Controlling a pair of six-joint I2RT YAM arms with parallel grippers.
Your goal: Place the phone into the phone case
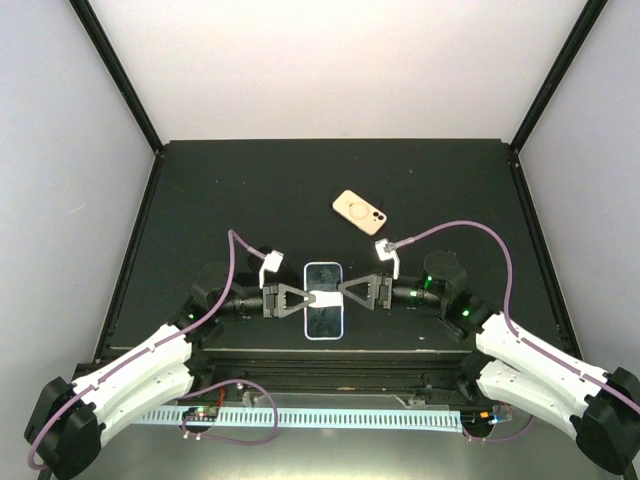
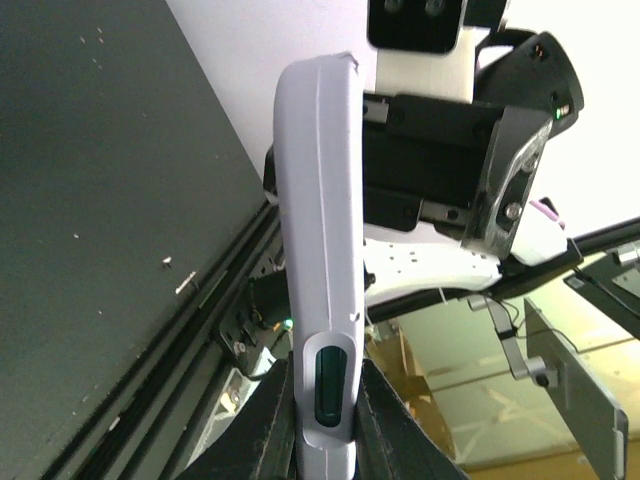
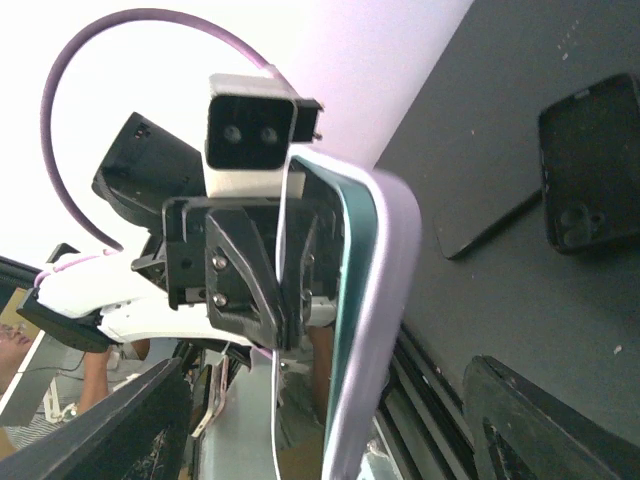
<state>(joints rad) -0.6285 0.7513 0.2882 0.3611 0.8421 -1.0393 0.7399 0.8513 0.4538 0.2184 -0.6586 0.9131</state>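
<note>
A phone with a teal edge sits in a lavender case (image 1: 325,300), held level above the table's near edge between both grippers. My left gripper (image 1: 312,298) is shut on its left long side; in the left wrist view the fingers (image 2: 262,425) pinch the lavender case (image 2: 318,250) around a side-button cutout. My right gripper (image 1: 345,290) is at the right side. In the right wrist view its fingers (image 3: 535,425) stand wide apart, with the cased phone (image 3: 375,330) edge-on between them and untouched.
A peach phone-shaped thing (image 1: 360,211) with a ring and two camera holes lies on the black mat behind the grippers. The right wrist view shows a black case (image 3: 590,180) and a dark flat sheet (image 3: 485,215) on the mat. White walls surround the table.
</note>
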